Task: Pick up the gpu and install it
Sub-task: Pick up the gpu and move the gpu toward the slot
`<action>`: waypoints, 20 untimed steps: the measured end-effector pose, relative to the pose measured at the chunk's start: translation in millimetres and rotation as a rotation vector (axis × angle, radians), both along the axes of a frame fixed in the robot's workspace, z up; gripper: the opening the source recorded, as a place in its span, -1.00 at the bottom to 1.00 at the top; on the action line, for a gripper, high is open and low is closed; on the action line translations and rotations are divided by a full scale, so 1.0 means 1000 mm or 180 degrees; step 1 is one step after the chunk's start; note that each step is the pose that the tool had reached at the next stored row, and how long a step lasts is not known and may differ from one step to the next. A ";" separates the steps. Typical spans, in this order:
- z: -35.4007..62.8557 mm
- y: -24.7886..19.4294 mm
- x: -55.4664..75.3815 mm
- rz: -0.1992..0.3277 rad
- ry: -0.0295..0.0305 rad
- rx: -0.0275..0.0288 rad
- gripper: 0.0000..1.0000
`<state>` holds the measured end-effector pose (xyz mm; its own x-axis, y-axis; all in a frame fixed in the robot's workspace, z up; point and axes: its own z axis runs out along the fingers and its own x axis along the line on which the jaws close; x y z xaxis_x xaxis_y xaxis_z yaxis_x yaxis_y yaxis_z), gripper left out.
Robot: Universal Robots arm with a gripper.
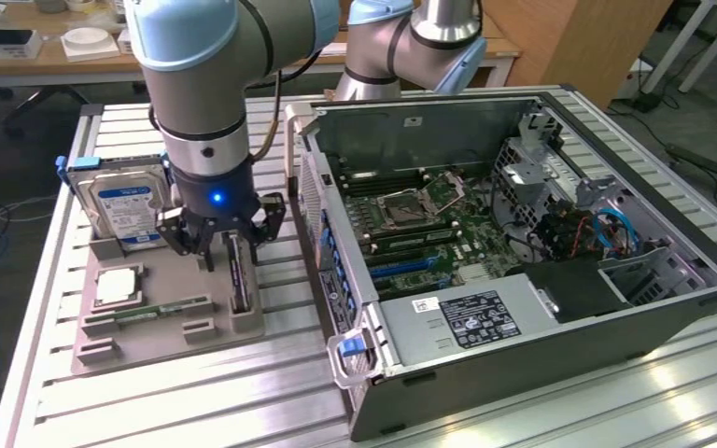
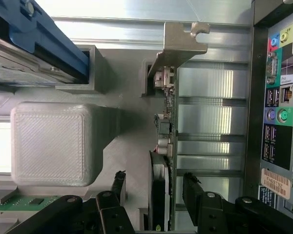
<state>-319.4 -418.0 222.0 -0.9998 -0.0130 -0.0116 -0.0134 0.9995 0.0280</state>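
We see the gpu (image 1: 240, 285) standing on its long edge in a slot of the grey holder tray (image 1: 147, 350). This tray lies on the aluminium table (image 1: 209, 411), just beside the open computer case (image 1: 484, 355), at the exterior view's left of it. The gripper (image 1: 234, 250) hangs directly over the card and its jaws stand wide, with one finger on each side of it. In the wrist view the gripper (image 2: 155, 189) has the thin dark edge of the gpu (image 2: 162, 146) between its two black fingers (image 2: 118, 187). We see a gap on both sides, so nothing is held. The pale metal bracket (image 2: 178, 41) is at the end of the card away from the fingers. In the same tray the hard drive (image 1: 128, 201) with a blue-white label stands upright, and the processor (image 1: 119, 285) lies flat and the green memory stick (image 1: 165, 308) stands on its long edge. The rear port panel (image 2: 278, 97) of the case is near the card.
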 end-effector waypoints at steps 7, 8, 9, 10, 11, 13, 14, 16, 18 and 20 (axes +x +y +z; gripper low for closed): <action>-0.0003 0.0000 0.002 -0.0002 0.0000 0.0000 0.18; -0.0004 0.0000 0.002 -0.0004 0.0000 0.0000 0.18; -0.0005 0.0000 0.002 -0.0008 0.0000 0.0000 0.18; -0.0009 0.0001 0.002 -0.0011 0.0000 0.0000 0.18; -0.0013 0.0001 0.002 -0.0015 -0.0001 0.0000 0.18; -0.0021 0.0001 0.002 -0.0018 0.0000 0.0000 0.18; -0.0026 0.0001 0.002 -0.0019 0.0000 0.0000 0.18; -0.0031 0.0000 0.002 -0.0019 -0.0001 0.0000 0.18; -0.0031 0.0000 0.002 -0.0019 -0.0001 -0.0001 0.18; -0.0032 0.0000 0.002 -0.0019 -0.0002 0.0000 0.15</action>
<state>-317.5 -418.0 218.8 -0.9999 -0.0071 -0.0122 -0.0074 0.9996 0.0280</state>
